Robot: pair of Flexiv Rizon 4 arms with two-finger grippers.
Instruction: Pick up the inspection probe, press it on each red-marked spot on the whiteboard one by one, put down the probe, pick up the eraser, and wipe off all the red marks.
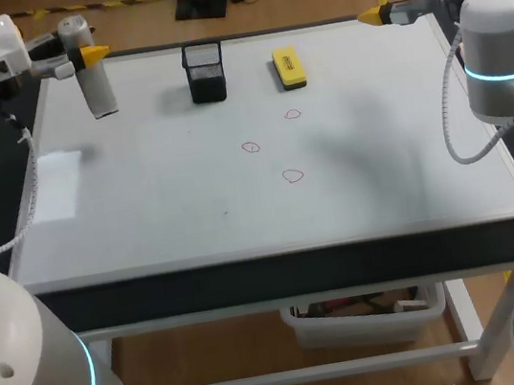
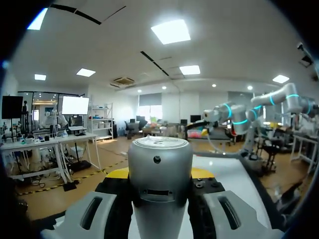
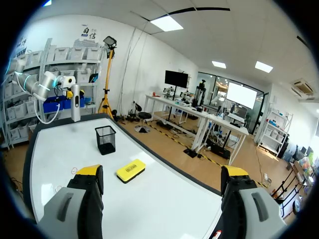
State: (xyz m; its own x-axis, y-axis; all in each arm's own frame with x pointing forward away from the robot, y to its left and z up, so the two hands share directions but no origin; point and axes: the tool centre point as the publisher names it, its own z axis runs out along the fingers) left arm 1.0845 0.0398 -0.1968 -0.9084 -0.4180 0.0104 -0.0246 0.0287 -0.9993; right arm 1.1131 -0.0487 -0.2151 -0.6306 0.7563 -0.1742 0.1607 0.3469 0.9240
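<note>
Nearest and largest was the whiteboard (image 1: pixel 242 224), spread across the table. At its far left corner the left gripper (image 1: pixel 87 55) was clamped on the inspection probe (image 1: pixel 98 85), a silver cylinder held upright above its middle. Its lower end hung clear above the board. The right gripper (image 3: pixel 162 179) sat at the far right corner, fingers spread wide and empty. A black mesh holder (image 1: pixel 205 72) stood far centre, the yellow eraser (image 1: pixel 288 67) right of it. Three faint red marks (image 1: pixel 293 175) lay mid-board, well apart from the probe. Gripped that high, the probe could tilt or slip under pressing and miss those small outlines.
</note>
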